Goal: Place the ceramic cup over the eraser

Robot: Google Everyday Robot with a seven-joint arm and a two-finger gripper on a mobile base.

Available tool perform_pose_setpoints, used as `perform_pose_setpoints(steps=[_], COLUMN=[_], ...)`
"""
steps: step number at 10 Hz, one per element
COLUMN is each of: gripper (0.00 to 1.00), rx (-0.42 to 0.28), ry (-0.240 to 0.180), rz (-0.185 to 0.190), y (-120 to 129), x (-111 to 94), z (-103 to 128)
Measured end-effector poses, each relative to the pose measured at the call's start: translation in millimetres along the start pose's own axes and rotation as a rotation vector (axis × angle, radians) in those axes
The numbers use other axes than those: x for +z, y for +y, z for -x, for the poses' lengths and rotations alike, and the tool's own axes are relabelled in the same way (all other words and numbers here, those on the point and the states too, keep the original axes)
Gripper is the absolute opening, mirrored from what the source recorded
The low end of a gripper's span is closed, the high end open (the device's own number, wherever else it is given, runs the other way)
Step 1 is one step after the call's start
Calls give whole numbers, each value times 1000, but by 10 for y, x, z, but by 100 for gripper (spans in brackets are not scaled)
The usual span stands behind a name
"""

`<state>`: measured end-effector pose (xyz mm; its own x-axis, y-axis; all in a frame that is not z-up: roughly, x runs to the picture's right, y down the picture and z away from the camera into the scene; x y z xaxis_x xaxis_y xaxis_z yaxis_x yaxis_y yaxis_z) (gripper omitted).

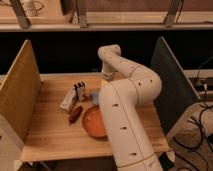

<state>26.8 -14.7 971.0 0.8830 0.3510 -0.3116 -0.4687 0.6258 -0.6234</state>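
Behind the orange plate [90,122], the pincer [103,83] hangs just beside the ceramic cup [94,95], its state unclear.

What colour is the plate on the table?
Orange plate, in the camera view; gripper sits beyond it, mostly behind the arm.

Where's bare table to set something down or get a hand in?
Free: front-left table between yellow panel and orange plate; right strip between arm and grey panel. Crowded: centre-back, where small boxes and a brown item sit by the gripper.
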Motion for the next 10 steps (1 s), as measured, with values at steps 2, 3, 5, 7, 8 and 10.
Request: perform_pose_setpoints(steps=[2, 3, 5, 7, 8, 10], gripper=[12, 5, 0, 0, 0, 0], rx=[18, 23, 32, 53, 65, 78], ry=[8, 10, 1, -21, -36, -75], rz=[-45, -75, -158, -229, -256, -299], y=[-109, -174, -305, -387, -400, -391], x=[-110, -191, -481, -770, -892, -1145], z=[-12, -16, 13, -4, -15, -22])
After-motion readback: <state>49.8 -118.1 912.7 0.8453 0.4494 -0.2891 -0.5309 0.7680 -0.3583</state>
